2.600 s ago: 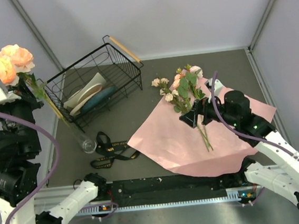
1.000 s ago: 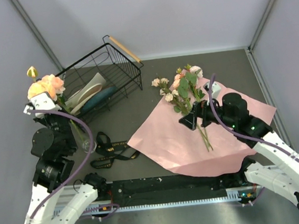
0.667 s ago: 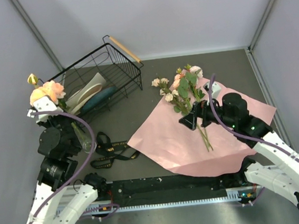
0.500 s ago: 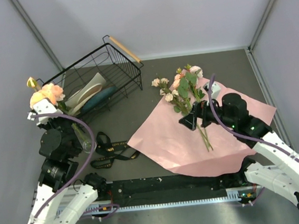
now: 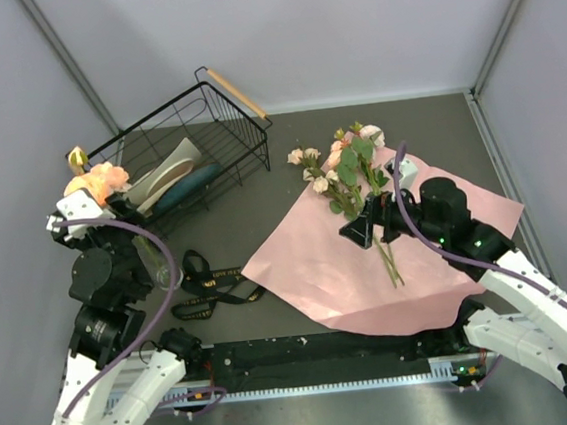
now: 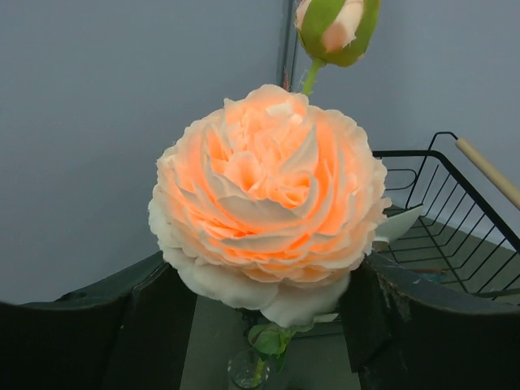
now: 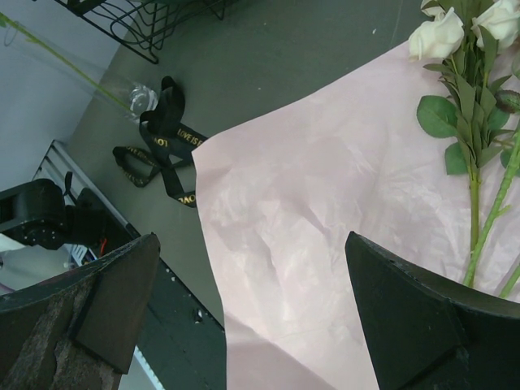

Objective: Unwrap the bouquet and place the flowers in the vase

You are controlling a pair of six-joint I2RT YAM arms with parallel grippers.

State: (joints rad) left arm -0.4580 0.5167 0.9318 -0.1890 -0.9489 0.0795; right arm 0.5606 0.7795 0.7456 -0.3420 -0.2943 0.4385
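My left hand (image 6: 266,276) stands spread on either side of the peach rose (image 6: 268,195), clear of its stem, which drops into the vase (image 6: 248,370) below. My right hand (image 7: 250,244), wide open, hovers over the pink paper (image 7: 309,211). The flowers (image 7: 475,146) lie just beside it, blooms far, stems toward me, so it is the nearer hand.

Both jaws apart.
Left gripper (image 6: 264,313) points roughly level by the table's (image 5: 261,189) left edge; right gripper (image 7: 256,301) angles down right of centre.
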